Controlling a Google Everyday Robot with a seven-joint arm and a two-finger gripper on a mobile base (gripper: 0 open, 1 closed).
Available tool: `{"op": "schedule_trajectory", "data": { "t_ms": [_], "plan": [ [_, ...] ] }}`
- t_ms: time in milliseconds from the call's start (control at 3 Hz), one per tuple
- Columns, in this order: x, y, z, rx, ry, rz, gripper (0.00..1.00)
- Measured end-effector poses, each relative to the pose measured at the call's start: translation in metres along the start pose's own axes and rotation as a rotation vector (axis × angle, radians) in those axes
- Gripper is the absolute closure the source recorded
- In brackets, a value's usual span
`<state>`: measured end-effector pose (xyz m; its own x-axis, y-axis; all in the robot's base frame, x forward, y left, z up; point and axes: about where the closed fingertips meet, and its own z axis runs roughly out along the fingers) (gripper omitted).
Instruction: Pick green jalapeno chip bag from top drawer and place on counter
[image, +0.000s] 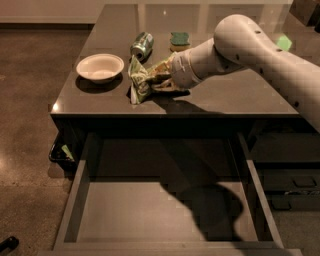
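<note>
We see the fingers (163, 85) opening around the green jalapeno chip bag (140, 81), bag standing on the tabletop (225, 97) near its front edge, white bowl (100, 67) left, green can (142, 45) and sponge (179, 39) farther back, top drawer (150, 215) open below.

chip bag (141, 82) on counter (225, 100), claw (164, 81) right of it, bowl (100, 67) left

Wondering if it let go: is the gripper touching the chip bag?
Touching. Camera view: gripper, over the counter, pushed into the crumpled chip bag.
</note>
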<state>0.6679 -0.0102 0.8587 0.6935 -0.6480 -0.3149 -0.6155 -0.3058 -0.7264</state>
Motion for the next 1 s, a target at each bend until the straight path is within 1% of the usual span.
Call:
{"op": "schedule_trajectory", "data": {
  "t_ms": [333,667,1000],
  "plan": [
    [0.0,0.0,0.0,0.0,0.0,0.0,0.11],
    [0.0,0.0,0.0,0.0,0.0,0.0,0.0],
    [0.0,0.0,0.0001,0.0,0.0,0.0,0.0]
  ]
}}
